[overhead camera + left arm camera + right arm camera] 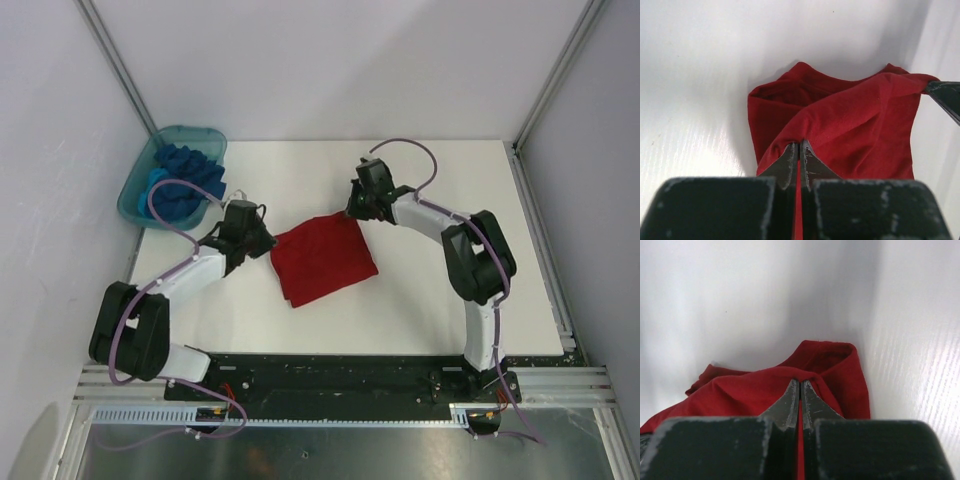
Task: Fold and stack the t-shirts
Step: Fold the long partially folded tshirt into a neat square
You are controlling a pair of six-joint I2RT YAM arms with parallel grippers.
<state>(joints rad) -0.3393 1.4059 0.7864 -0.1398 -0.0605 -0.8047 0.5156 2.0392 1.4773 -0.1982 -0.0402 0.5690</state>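
A bright red t-shirt (pixel 322 257) lies partly folded in the middle of the white table. My left gripper (pixel 268 240) is shut on its left corner, and the cloth (pixel 855 125) rises to the closed tips (pixel 799 145) in the left wrist view. My right gripper (pixel 352 212) is shut on the far right corner, the red cloth (pixel 750 387) pinched between its tips (pixel 800 382). Both held corners sit lifted a little above the table. Royal blue and lighter blue t-shirts (pixel 183 180) lie bunched in a tub at the back left.
The translucent teal plastic tub (pixel 138 190) stands at the table's back left corner, close to the left arm's purple cable. White walls with metal rails enclose the table. The other gripper's dark tip (pixel 946 97) shows at the right edge of the left wrist view.
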